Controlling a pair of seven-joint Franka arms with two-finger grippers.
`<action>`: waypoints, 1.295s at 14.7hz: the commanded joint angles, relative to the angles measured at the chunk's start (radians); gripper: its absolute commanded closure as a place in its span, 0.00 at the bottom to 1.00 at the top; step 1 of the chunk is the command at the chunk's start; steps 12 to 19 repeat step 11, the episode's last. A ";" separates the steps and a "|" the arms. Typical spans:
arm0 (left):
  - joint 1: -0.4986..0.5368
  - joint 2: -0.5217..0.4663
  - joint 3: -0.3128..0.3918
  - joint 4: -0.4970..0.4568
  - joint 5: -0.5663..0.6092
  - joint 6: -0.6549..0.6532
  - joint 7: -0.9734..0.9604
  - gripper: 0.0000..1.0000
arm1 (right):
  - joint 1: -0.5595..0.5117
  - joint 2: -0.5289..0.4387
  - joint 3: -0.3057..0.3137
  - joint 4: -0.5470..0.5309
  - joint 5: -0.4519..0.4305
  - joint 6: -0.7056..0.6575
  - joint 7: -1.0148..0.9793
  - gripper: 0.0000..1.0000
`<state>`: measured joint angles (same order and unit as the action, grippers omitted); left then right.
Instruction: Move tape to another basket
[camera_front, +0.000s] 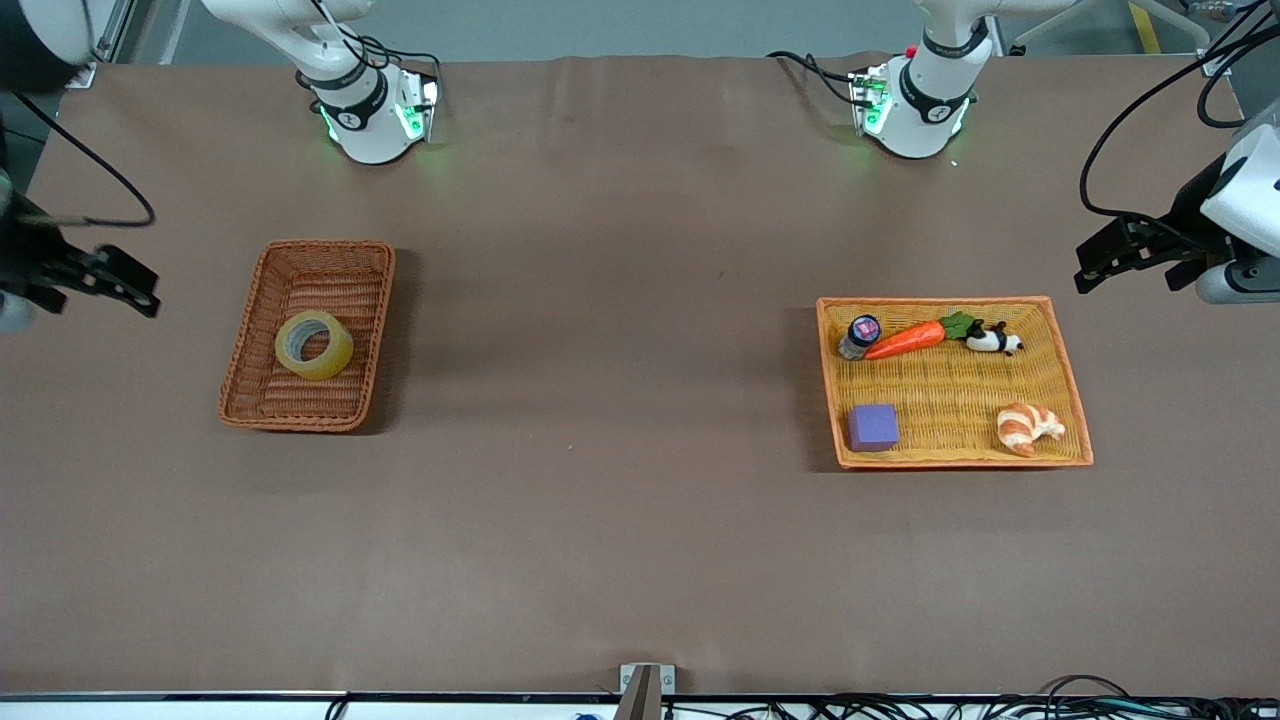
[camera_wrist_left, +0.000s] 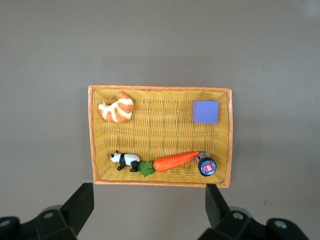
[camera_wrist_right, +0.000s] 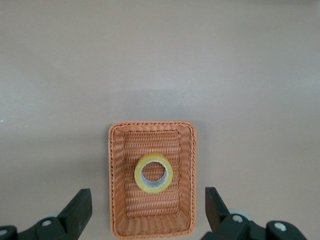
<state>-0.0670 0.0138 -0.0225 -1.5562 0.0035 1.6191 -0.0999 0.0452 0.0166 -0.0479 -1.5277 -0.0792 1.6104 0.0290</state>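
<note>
The yellowish tape (camera_front: 314, 344) lies flat in the middle of the reddish-brown wicker basket (camera_front: 377, 330), toward the right arm's end of the table. Both also show in the right wrist view: the tape (camera_wrist_right: 153, 173) and the basket (camera_wrist_right: 190, 175). My right gripper (camera_front: 135, 285) is open and empty, up in the air over the table beside that basket; in its wrist view (camera_wrist_right: 149, 202) the jaws stand wide apart. My left gripper (camera_front: 1100, 262) is open and empty, up in the air near the orange-yellow tray; its jaws (camera_wrist_left: 149, 200) also stand wide apart.
The shallow orange-yellow woven tray (camera_front: 960, 300) toward the left arm's end, also in the left wrist view (camera_wrist_left: 160, 89), holds a carrot (camera_front: 905, 339), a panda figure (camera_front: 992, 339), a croissant (camera_front: 1028, 427), a purple block (camera_front: 873, 427) and a small capped bottle (camera_front: 860, 334).
</note>
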 joint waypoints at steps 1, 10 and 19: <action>0.000 -0.003 0.001 0.008 0.020 -0.001 0.003 0.01 | -0.007 0.016 0.005 0.073 0.028 -0.095 0.008 0.00; -0.005 -0.001 0.001 0.005 0.035 -0.021 0.039 0.01 | -0.010 0.013 -0.006 0.063 0.056 -0.110 0.017 0.00; -0.005 -0.001 0.001 0.004 0.035 -0.022 0.037 0.01 | -0.011 0.011 -0.006 0.058 0.056 -0.095 0.017 0.00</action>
